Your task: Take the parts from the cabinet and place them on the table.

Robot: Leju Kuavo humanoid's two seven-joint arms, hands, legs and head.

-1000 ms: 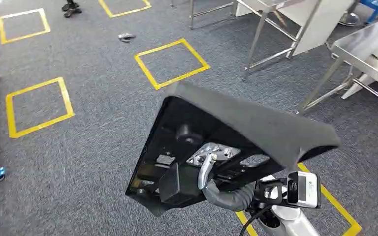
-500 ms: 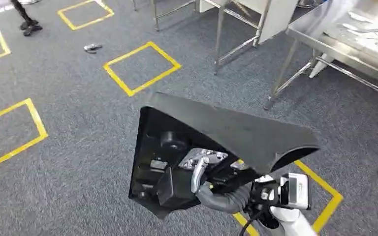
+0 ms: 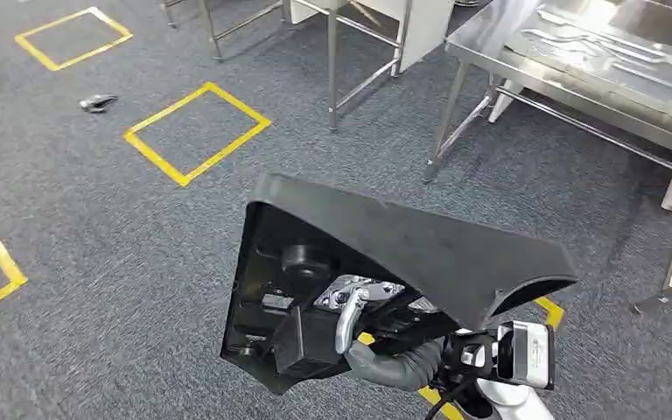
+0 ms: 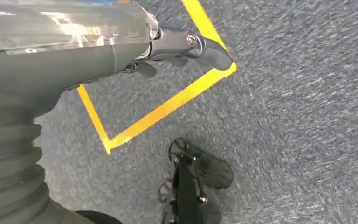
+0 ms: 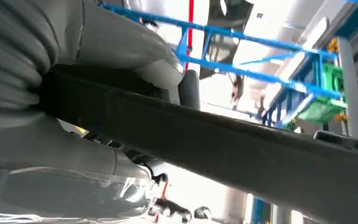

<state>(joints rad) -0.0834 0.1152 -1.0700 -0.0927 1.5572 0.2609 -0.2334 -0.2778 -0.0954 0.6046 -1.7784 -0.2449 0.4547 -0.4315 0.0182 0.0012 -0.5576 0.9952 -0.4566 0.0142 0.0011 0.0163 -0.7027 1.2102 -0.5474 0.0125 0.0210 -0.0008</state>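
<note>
Camera drift is what separates this moment from a second ago: the yellow floor squares (image 3: pixel 197 131) have slid toward nine o'clock in the head view, and the steel table (image 3: pixel 577 66) has come in larger at one o'clock. The floor markings did not move; the robot is judged to be turning toward the table, so the carry phase is well along and placement is not yet begun. The black part (image 3: pixel 402 262) is held low at six o'clock, tilted, its open underside turned toward the camera. It is gripped by the right hand (image 3: pixel 376 354) from beneath, with the thumb (image 5: pixel 163 70) pressed over one face and fingers wrapped behind the edge. The left hand (image 4: pixel 186 46) hangs over the carpet, fingers open, nothing held
</note>
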